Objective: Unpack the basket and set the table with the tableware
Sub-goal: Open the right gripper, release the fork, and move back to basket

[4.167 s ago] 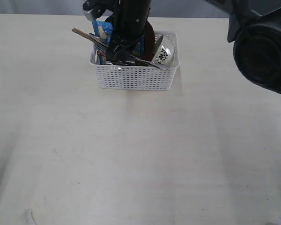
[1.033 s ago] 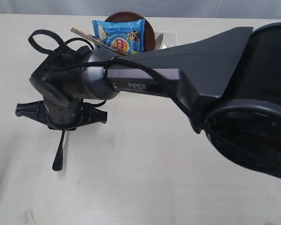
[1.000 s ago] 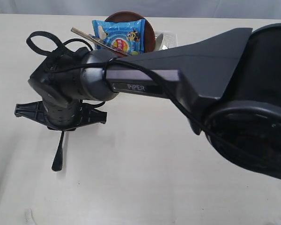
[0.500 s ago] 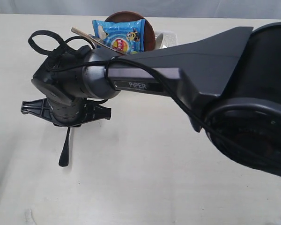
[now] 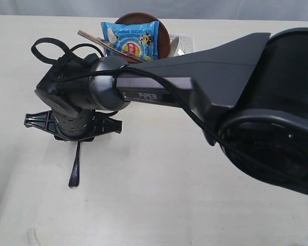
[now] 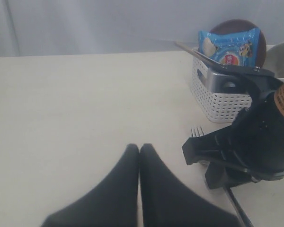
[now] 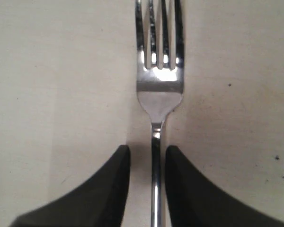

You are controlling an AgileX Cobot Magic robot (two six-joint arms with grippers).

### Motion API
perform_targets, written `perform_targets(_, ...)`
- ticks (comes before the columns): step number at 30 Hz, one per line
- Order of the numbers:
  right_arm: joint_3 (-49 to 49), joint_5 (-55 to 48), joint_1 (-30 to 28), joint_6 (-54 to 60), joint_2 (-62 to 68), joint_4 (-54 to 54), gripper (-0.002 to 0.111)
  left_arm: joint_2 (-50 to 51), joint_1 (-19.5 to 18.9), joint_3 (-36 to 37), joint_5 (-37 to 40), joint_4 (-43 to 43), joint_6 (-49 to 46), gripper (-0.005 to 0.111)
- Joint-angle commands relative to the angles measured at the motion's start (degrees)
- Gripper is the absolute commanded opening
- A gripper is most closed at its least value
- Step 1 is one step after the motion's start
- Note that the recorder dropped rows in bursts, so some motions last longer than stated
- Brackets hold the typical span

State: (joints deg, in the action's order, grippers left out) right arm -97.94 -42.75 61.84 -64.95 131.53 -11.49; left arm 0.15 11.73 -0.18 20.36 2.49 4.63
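— Item: fork [image 7: 158, 94]. Location?
— Flat on the table [image 5: 159, 205], toward its left edge, close to the basket [image 6: 217, 101] at the far edge.
— Right gripper [image 7: 148, 152]?
— Fingers parted, one either side of the fork's handle, narrow gaps showing: released.
— Left gripper [image 6: 139, 150]?
— Fingers pressed together, holding nothing.

A shiny steel fork [image 7: 158, 90] lies flat on the pale cream counter [image 5: 159, 200], near the white perforated plastic basket [image 6: 217, 100] but not touching it, its tines toward the basket. Inside the basket a round brown plate [image 5: 163, 31] stands on edge, and a thin brownish stick [image 5: 90, 37] juts over the rim.
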Motion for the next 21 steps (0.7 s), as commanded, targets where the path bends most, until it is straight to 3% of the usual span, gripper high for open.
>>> perform_targets(1, 0.01, -1.03, -0.43, -0.37, 0.15, -0.55, 0.044, -0.15, 0.29, 0.18, -0.61, 0.52, 0.24, 0.0)
perform_targets(8, 0.01, -0.88, -1.33, 4.05, -5.55, -6.6, 0.046, -0.15, 0.29, 0.18, -0.61, 0.52, 0.24, 0.0)
perform_targets(15, 0.01, -2.64, -1.78, 25.41, -15.77, -12.62, 0.046, -0.15, 0.29, 0.18, -0.61, 0.52, 0.24, 0.0)
perform_targets(21, 0.01, -4.78, -5.91, 31.5, -19.58, -22.95, 0.046, -0.15, 0.29, 0.18, -0.61, 0.52, 0.24, 0.0)
